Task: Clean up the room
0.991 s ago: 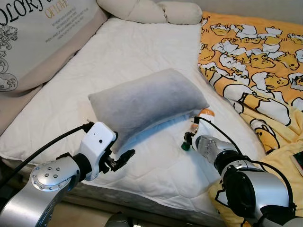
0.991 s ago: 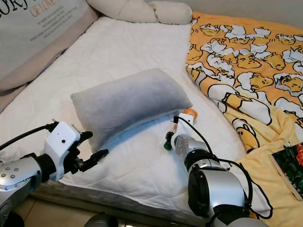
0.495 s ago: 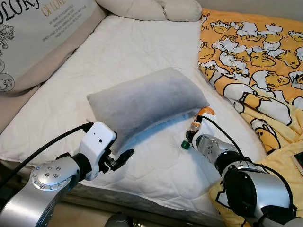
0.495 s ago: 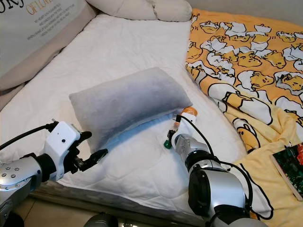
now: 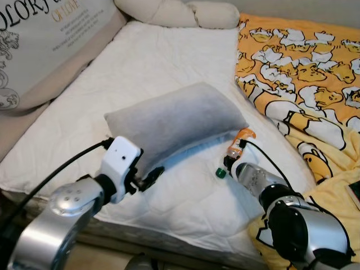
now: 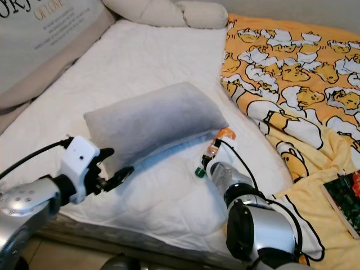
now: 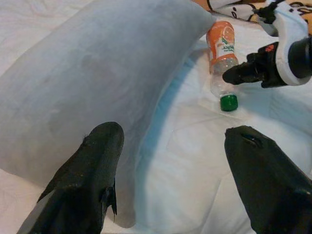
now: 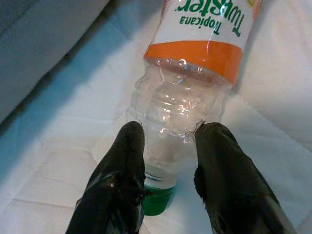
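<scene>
Your right gripper [image 8: 168, 146] straddles the bottle [image 8: 195, 73] neck, fingers parted, while your open left gripper [image 7: 170, 161] faces the pillow [image 7: 87, 83].

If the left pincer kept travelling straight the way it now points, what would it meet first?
Most likely the grey pillow: one finger of the open left pincer already sits by its edge. The other side faces bare mattress towards the bottle; depth is uncertain.

You can read "Tropicana Twister" on the bottle [image 8: 195, 73] label, white w/ orange band. Big cushion [image 5: 45, 45] top left: "OF LOVE", rest illegible.
</scene>
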Controlling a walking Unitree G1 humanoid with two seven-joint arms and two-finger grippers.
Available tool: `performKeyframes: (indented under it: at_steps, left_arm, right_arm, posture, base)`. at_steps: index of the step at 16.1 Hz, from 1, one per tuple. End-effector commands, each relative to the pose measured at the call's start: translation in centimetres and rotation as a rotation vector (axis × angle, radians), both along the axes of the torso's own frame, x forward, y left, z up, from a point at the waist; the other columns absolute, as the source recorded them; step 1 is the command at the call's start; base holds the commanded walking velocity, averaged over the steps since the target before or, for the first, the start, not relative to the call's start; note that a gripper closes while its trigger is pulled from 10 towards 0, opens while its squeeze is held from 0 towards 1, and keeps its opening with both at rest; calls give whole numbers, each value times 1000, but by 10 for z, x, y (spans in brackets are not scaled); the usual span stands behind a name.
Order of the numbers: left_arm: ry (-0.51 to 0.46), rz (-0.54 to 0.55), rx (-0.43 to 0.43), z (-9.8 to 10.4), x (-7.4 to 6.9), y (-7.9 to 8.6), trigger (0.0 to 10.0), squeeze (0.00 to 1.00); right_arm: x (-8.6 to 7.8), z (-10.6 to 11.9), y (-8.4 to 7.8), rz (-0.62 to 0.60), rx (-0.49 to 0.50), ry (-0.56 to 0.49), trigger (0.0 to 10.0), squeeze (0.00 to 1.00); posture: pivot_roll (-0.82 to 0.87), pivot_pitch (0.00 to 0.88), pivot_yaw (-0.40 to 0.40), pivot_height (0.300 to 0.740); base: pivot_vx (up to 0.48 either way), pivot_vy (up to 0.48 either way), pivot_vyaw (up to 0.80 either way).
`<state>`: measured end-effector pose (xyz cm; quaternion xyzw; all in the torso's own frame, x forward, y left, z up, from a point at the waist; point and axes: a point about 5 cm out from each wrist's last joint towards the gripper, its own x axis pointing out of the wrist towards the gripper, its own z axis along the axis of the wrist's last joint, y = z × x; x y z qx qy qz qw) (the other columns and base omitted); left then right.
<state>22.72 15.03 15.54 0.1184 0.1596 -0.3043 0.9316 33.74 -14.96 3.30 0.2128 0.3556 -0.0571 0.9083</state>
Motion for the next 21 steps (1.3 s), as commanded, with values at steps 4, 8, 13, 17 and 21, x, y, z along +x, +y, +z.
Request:
performKeyframes:
  at_steps: [4, 8, 13, 17, 21]
  left_arm:
    - [-35, 19, -10, 0, 10, -3, 10000, 0]
    - [-47, 28, -11, -1, 14, -3, 10000, 0]
    - [-61, 72, -35, 1, 14, 2, 10000, 0]
    - [-63, 78, -38, 1, 16, 2, 10000, 0]
    - [-64, 77, -32, 1, 16, 4, 10000, 0]
  right_arm:
    - [2, 4, -11, -9, 18, -39, 0, 0]
    - [7, 11, -8, 31, -24, -67, 0, 0]
    - [20, 31, -23, -55, -102, -189, 0, 0]
    - [23, 37, -28, -74, -113, -231, 0, 0]
    - [28, 42, -20, 24, -144, -236, 10000, 1000]
  posture:
    - [105, 0, 25, 740]
    - [105, 0, 18, 740]
    - [119, 0, -6, 740]
    - [117, 0, -6, 740]
    - [121, 0, -4, 740]
  base:
    - [0, 0, 0]
    - [0, 0, 0]
    - [0, 0, 0]
    - [0, 0, 0]
    - [0, 0, 0]
